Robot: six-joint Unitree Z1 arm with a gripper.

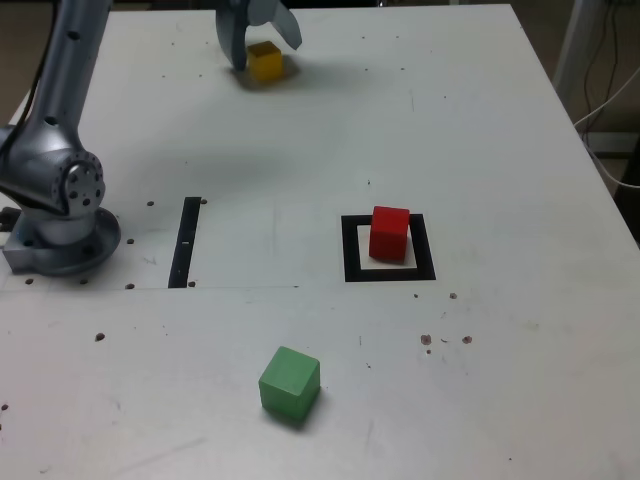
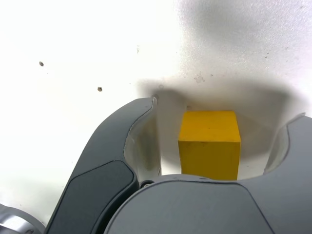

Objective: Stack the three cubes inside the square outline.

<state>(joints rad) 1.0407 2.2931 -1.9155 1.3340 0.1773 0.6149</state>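
In the exterior view, the fingers hang at the top of the frame, a little left of centre, spread apart on either side of the yellow cube, which sits on the white desk. The red cube stands right of centre, inside the square outline, toward its upper edge. The green cube lies in the lower middle of the frame, well apart from the other two and outside the outline. A thin black strip lies left of centre, near the arm's grey base at the left edge. Cables hang past the desk at the upper right. In the wrist view, the yellow cube fills the centre of the frame between the two dark fingers, with a clear gap showing on the one side and a narrower gap on the other, so the fingers are open around it without gripping. The cube rests on the desk in the fingers' shadow.
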